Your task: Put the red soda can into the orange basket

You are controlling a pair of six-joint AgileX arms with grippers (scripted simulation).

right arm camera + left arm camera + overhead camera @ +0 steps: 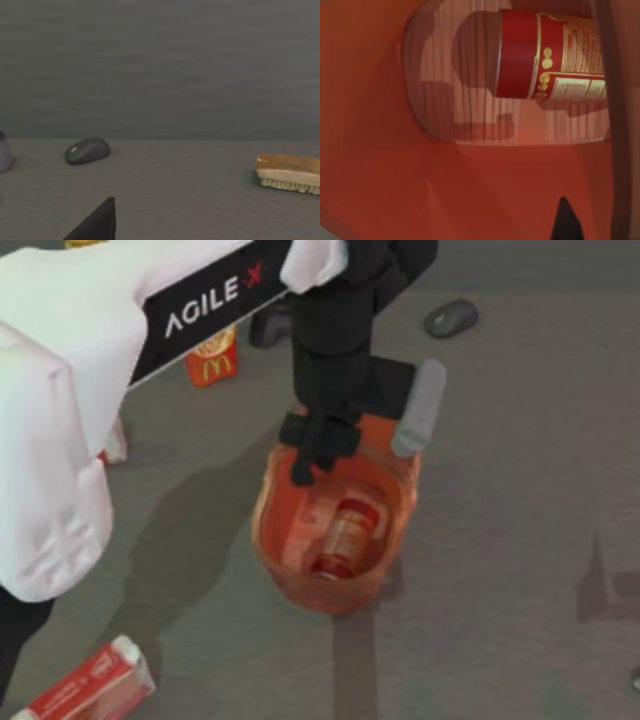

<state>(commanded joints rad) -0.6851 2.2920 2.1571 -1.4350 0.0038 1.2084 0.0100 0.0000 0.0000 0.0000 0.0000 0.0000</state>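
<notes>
Orange basket (270, 530): handle hidden under left arm.
Can (345, 535): lying inside basket.
Left gripper (318, 455): open, empty, over rim.
Right gripper: unseen.

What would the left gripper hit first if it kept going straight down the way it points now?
Probably the orange basket's floor or inner wall: the left gripper points into its near end. The red soda can lies on its side just ahead, so depending on depth it might be met first.
</notes>
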